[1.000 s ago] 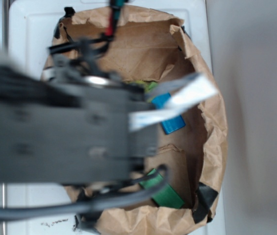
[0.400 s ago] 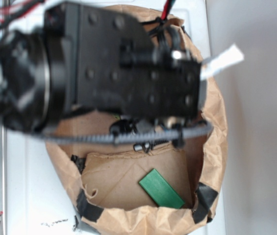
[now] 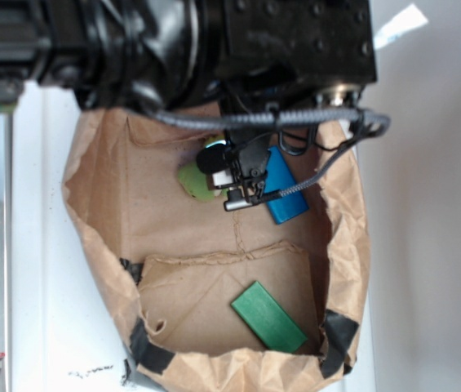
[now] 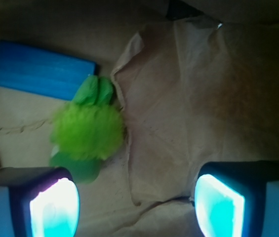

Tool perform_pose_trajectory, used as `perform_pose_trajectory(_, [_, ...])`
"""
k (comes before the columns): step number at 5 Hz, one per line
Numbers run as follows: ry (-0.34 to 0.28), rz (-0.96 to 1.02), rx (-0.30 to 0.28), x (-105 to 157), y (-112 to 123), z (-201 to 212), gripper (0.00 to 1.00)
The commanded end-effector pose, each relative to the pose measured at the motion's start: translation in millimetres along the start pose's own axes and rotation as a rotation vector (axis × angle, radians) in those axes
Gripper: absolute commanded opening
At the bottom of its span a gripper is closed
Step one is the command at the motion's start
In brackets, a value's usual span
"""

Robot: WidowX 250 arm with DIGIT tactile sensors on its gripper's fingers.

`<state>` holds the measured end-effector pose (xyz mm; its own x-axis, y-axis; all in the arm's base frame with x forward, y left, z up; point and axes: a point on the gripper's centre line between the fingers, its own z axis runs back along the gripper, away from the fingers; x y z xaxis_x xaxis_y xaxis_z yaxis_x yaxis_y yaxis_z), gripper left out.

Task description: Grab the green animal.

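The green animal [image 4: 87, 131] is a fuzzy yellow-green plush lying on the brown paper floor of the bag, just ahead of my left finger pad [image 4: 53, 207]. In the wrist view my gripper [image 4: 137, 205] is open, with only creased paper between the pads; the plush sits left of the gap. From the exterior view the green animal [image 3: 191, 181] peeks out at the left of the gripper [image 3: 230, 180], partly covered by it.
A blue block [image 4: 43, 76] lies just beyond the plush, also seen as the blue block [image 3: 285, 196] right of the gripper. A flat dark green block [image 3: 268, 316] rests near the bag's front. The crumpled paper bag [image 3: 91, 220] walls surround everything.
The arm has shifted toward the top of the exterior view, uncovering the bag floor; the green plush and blue block now show beside the gripper.
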<state>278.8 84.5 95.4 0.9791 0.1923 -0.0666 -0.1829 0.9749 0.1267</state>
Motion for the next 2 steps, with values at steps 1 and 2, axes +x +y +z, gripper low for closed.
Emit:
perform_pose_trajectory(1, [-0.014,-0.012,-0.115,3.0,4.4,15.5,1.0])
perform_pose_trajectory(2, [-0.067,0.025,-0.156,1.1,-1.0,7.1,1.0])
